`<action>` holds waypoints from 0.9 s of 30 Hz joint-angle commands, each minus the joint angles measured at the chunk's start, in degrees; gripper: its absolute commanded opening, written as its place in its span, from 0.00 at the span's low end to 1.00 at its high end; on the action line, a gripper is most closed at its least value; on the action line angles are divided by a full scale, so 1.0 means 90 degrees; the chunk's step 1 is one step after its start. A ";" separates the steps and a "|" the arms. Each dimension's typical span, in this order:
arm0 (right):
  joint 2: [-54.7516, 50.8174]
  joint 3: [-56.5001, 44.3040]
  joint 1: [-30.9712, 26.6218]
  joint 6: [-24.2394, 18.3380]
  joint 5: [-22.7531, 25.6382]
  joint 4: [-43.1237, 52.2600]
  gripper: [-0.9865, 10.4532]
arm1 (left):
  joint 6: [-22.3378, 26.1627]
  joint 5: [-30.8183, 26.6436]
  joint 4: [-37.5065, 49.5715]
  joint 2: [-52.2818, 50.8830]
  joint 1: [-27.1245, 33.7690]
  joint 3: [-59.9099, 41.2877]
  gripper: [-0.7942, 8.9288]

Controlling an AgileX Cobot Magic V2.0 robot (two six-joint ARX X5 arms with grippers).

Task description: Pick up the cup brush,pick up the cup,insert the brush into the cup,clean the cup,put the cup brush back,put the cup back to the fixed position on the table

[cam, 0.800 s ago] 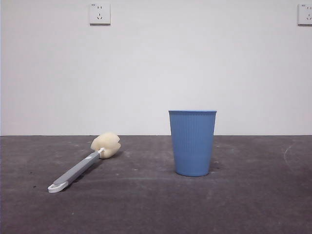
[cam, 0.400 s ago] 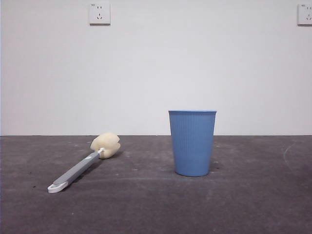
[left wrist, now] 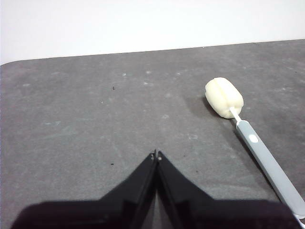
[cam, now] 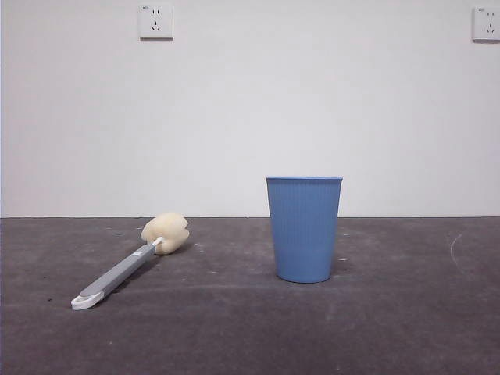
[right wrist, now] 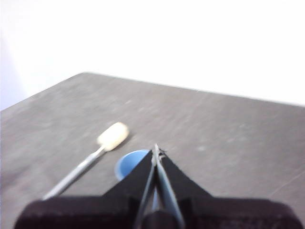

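The cup brush (cam: pixel 125 266) lies flat on the table (cam: pixel 391 328) at the left, its cream sponge head toward the wall and its white looped end toward the camera. The blue ribbed cup (cam: pixel 304 228) stands upright right of centre, apart from the brush. In the left wrist view my left gripper (left wrist: pixel 156 154) is shut and empty, above the table beside the brush (left wrist: pixel 248 138). In the blurred right wrist view my right gripper (right wrist: pixel 156 151) is shut and empty, high above the cup (right wrist: pixel 129 164), with the brush (right wrist: pixel 95 155) beside it. Neither arm shows in the front view.
A white wall stands behind the table with a socket (cam: pixel 155 21) at upper left and another (cam: pixel 485 23) at upper right. The table's rounded far corner (left wrist: pixel 14 64) shows in the left wrist view.
The whole front view has shifted slightly left. The brush and cup keep their places relative to each other.
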 commanded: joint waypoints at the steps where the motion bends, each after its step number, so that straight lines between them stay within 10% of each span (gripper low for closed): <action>1: -0.0444 -0.0741 -0.0265 -0.0194 0.0015 0.0600 0.09 | -0.0066 -0.0010 0.0053 -0.0010 0.0017 -0.0092 0.08; 13: -0.1911 -0.3772 -0.1331 -0.0029 -0.0027 0.2982 0.09 | -0.0066 -0.0010 0.0053 -0.0010 0.0017 -0.0092 0.08; 27: -0.2210 -0.4690 -0.2164 0.0253 -0.0034 0.2730 0.09 | -0.0066 -0.0012 0.0051 -0.0010 0.0017 -0.0092 0.08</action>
